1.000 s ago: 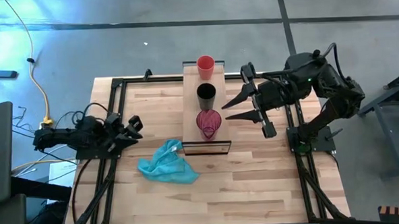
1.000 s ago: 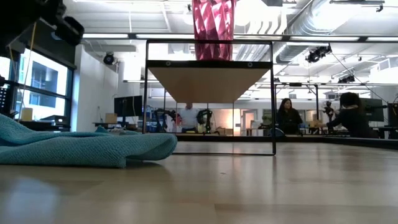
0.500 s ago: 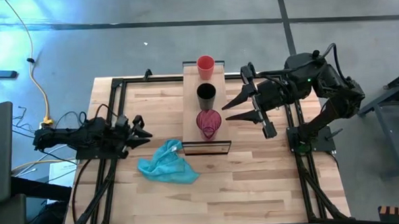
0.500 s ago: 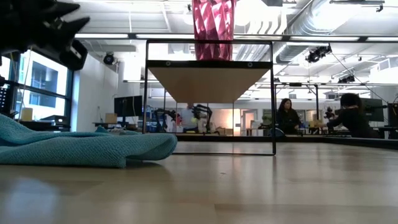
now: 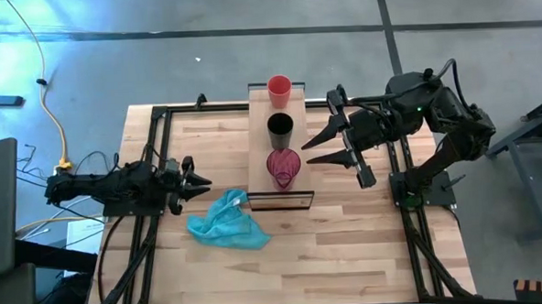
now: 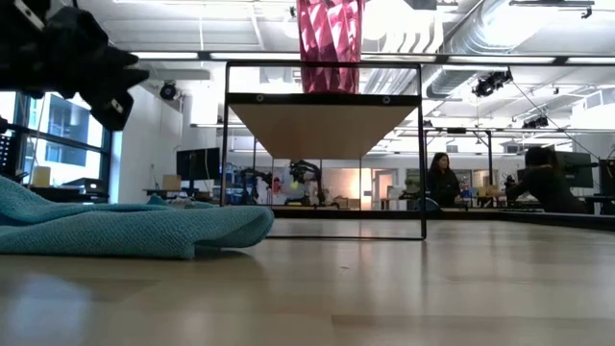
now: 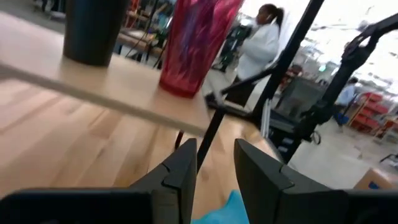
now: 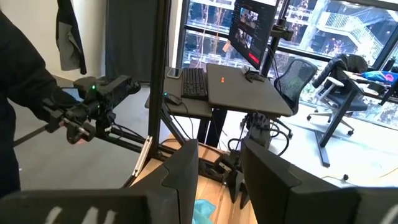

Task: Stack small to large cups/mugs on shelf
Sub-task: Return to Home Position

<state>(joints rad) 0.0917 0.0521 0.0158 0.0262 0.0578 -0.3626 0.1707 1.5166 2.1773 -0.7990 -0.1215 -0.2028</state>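
High view puts the change on the left arm alone. The left gripper [image 5: 202,182] has swung round from the table's left edge and pushed out toward the shelf [image 5: 260,143]. It now hangs near the upper edge of the light blue cloth [image 5: 226,223], apart from it and well short of the plank. Low view agrees, since the same dark claw has slid further into the upper left of that picture. Left wrist view shows its fingers parted by a narrow gap with nothing between them.

The right gripper [image 5: 306,153] has not moved in the last second. It hovers high above the shelf's level, off to its right, in line with the space between the two nearer cups, with its fingers spread and empty.

None of the cups has shifted. They stand upright and apart in one line along the plank. The orange-red cup [image 5: 279,86] is at the far end and the black cup [image 5: 280,127] is in the middle. The pinkish-red cup [image 5: 284,168] stands nearest the black metal frame [image 5: 281,209].

Judging from that row, small to large, the placing looks finished and only the retreat of the arms remains. The left arm's motion reads as part of settling into its rest pose. The right arm has yet to pull back, and its open fingers, though well above the cups, are probably the one thing that could still disturb the line
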